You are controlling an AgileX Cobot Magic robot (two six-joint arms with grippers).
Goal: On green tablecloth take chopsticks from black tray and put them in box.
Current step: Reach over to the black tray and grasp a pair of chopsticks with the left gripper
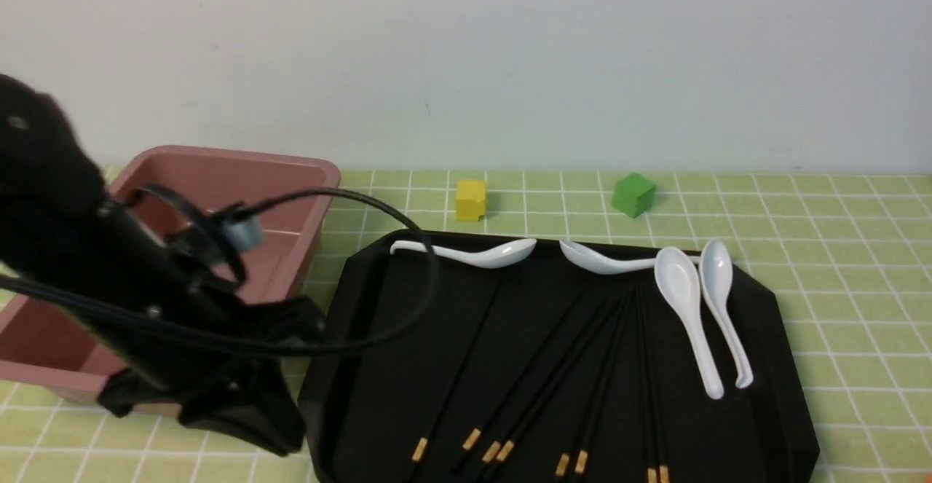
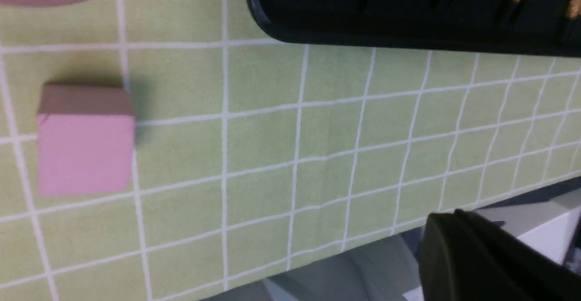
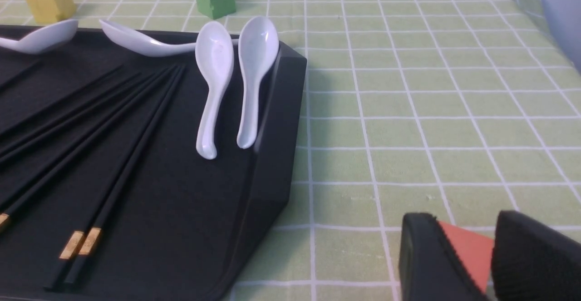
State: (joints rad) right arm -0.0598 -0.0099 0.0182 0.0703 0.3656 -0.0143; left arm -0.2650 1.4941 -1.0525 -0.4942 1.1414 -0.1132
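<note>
reaching ahead with our left pincer (image 1: 287, 443), fingers together, nothing gripped; black tray (image 1: 790, 395) just beside it, chopsticks (image 1: 457, 382) lying inside. we should part fingers above, lower squarely, pinch one shaft lightly, avoiding neighbours.

We are seeing even, bright light, soft shadow beside the pink cube (image 2: 85, 151), and motion blur softening the left arm (image 1: 167, 301).

Slim black chopsticks (image 1: 535, 366), gold-banded, lie roughly lengthwise in the black tray (image 1: 790, 395); the box (image 1: 309, 170), partly hidden, seems upright.
</note>
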